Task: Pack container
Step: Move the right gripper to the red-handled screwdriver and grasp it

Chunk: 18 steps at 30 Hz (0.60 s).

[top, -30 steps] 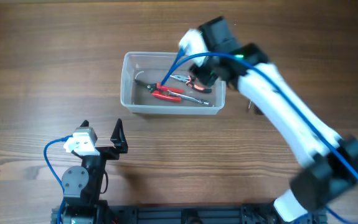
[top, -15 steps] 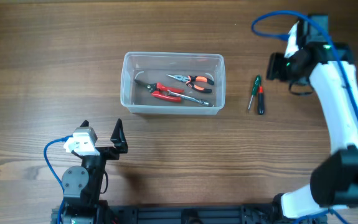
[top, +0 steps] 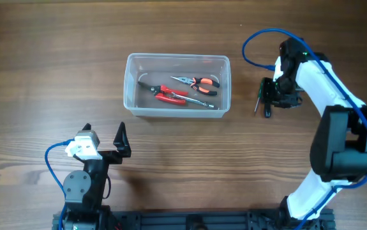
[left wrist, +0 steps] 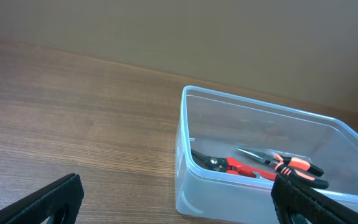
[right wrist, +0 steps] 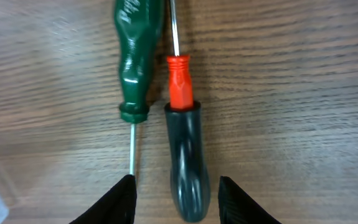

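Observation:
The clear plastic container [top: 177, 87] sits at the table's middle and holds red-handled cutters [top: 169, 96] and orange-and-black pliers [top: 197, 82]; it also shows in the left wrist view [left wrist: 272, 168]. Two screwdrivers lie side by side to its right: a green-handled one [right wrist: 133, 59] and a black-and-red one [right wrist: 185, 143]. My right gripper [right wrist: 177, 193] is open just above them, its fingers either side of the black handle; overhead it is over them [top: 269, 96]. My left gripper [top: 104, 137] is open and empty near the front left.
The wooden table extends all round the container. The right arm's blue cable [top: 260, 45] loops above the screwdrivers. The left arm's base [top: 81, 188] stands at the front edge.
My right arm left the container, swung out to the right, then came back down over the two screwdrivers. The orange pliers now lie in the container. The left arm has not moved.

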Available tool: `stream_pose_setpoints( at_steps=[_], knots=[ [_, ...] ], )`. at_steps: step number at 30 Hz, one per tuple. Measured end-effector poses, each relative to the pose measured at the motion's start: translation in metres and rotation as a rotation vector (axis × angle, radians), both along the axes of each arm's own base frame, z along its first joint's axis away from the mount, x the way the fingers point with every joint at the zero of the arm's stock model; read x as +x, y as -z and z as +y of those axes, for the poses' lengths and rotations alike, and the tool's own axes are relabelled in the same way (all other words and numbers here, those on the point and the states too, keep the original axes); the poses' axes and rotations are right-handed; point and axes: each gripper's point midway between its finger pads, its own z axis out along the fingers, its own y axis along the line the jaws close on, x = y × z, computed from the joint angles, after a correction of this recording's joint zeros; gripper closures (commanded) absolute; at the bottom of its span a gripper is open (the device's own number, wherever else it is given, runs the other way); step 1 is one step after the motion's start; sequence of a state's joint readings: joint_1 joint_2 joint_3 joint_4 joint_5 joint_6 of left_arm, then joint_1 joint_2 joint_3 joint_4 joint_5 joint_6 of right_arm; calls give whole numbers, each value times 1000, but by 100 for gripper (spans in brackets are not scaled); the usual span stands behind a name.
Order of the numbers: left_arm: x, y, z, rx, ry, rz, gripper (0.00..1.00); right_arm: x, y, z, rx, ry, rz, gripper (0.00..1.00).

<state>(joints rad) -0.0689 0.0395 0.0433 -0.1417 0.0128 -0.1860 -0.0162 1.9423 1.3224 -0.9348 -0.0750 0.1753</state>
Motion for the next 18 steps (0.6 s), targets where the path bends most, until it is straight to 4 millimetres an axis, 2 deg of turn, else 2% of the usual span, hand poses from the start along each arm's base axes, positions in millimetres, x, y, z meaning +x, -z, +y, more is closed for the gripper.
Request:
stream_pose_setpoints(
  at_steps=[5, 7, 12, 18],
  knots=[
    [0, 0, 0, 0, 0, 0, 0, -6, 21, -1, -8, 5, 57, 71],
    [0, 0, 0, 0, 0, 0, 0, -6, 21, -2, -12, 4, 57, 72],
    [0, 0, 0, 0, 0, 0, 0, -2, 22, -3, -15, 9, 44, 96],
    [0, 0, 0, 0, 0, 0, 0, -2, 21, -4, -16, 10, 42, 96]
  ],
)
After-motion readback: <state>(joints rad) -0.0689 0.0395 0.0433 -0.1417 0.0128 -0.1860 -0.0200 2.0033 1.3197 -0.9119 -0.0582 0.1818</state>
